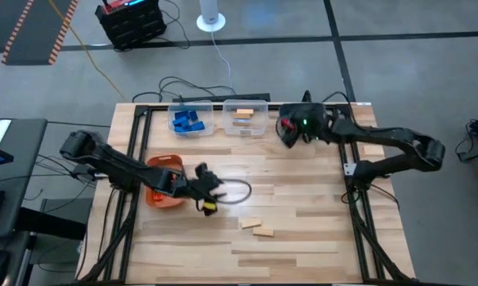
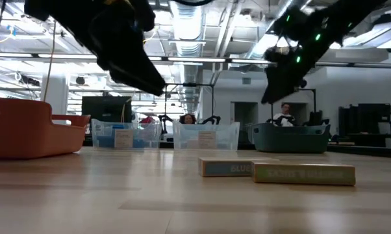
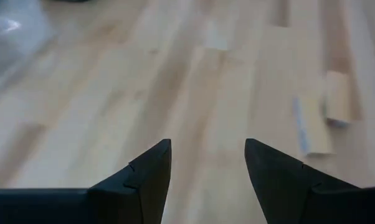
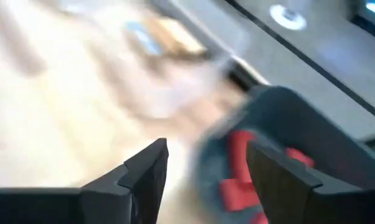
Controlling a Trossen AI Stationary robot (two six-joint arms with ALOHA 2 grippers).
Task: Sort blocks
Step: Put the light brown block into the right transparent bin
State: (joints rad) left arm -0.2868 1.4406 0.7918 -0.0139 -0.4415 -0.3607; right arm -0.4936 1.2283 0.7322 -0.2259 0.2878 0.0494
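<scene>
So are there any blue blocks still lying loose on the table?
No, only two tan blocks lie loose on the table; the blue blocks sit in a clear bin.

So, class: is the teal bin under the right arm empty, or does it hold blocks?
Not empty: the teal bin holds several red blocks, seen in the right wrist view.

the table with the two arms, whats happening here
Two robot arms are sorting small blocks into bins. The right pincer hangs open over the teal bin, which holds red blocks. The left pincer, open and empty, is out over the table near the orange bin. Two tan blocks lie loose on the table. At the back, one clear bin holds blue blocks, the other tan pieces.
</scene>
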